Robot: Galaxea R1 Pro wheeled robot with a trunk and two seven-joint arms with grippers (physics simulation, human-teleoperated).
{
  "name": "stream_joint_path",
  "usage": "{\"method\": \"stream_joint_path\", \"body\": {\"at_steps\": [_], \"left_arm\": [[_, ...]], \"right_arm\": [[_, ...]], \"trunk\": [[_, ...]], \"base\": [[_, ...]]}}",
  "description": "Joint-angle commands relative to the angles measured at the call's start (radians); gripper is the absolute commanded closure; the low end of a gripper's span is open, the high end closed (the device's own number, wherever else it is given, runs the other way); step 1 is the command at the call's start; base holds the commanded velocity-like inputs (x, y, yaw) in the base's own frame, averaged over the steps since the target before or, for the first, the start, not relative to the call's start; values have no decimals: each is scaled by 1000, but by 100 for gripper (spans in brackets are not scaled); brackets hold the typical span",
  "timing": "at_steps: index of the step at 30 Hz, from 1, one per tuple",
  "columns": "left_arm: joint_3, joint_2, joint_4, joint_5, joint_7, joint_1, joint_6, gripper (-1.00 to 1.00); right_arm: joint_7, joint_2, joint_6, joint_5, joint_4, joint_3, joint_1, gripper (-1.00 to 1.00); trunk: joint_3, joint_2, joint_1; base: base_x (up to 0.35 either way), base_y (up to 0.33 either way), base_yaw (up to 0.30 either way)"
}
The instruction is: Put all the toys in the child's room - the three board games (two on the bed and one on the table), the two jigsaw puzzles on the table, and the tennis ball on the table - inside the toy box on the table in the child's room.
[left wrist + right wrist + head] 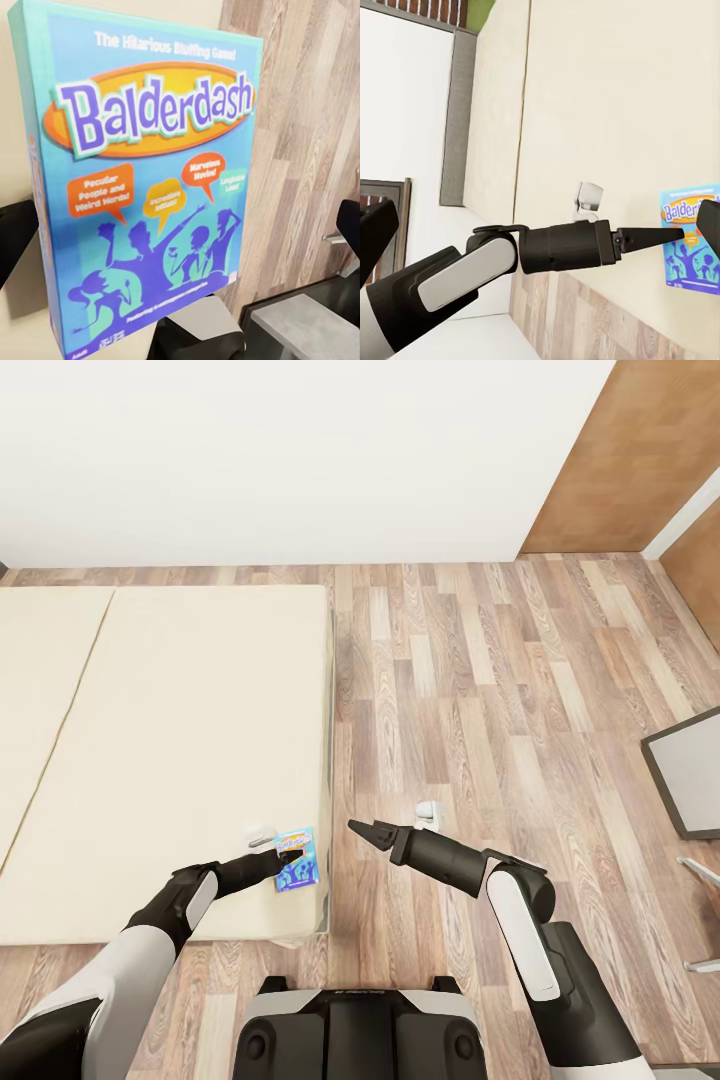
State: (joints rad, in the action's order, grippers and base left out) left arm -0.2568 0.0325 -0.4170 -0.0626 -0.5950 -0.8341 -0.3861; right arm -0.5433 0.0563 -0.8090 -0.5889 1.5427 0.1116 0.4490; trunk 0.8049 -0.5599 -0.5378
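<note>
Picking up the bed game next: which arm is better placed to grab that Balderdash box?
Left. The left gripper is already at the Balderdash box near the bed corner; the right gripper hangs over bare floor beside it.

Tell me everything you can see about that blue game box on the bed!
The game box is a flat blue cardboard-looking box reading "Balderdash" in purple on an orange oval, with orange speech bubbles and purple people silhouettes below. It looks closed. It lies flat near the cream bed's corner by the floor. The left gripper reaches onto it; whether it grips is unclear.
</note>
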Motion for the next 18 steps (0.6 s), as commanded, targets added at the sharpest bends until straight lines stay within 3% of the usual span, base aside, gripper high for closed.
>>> {"method": "stream_joint_path", "body": {"at_steps": [1, 18], "left_arm": [[-4, 0, 0, -6, -2, 0, -10, -100], [-4, 0, 0, -6, -2, 0, -10, -100]], "right_arm": [[-1, 1, -6, -2, 0, -1, 0, -100], [-1, 0, -8, -2, 0, -2, 0, -100]], "trunk": [[1, -1, 0], [10, -1, 0]], "base": [[0, 0, 0], [0, 0, 0]]}}
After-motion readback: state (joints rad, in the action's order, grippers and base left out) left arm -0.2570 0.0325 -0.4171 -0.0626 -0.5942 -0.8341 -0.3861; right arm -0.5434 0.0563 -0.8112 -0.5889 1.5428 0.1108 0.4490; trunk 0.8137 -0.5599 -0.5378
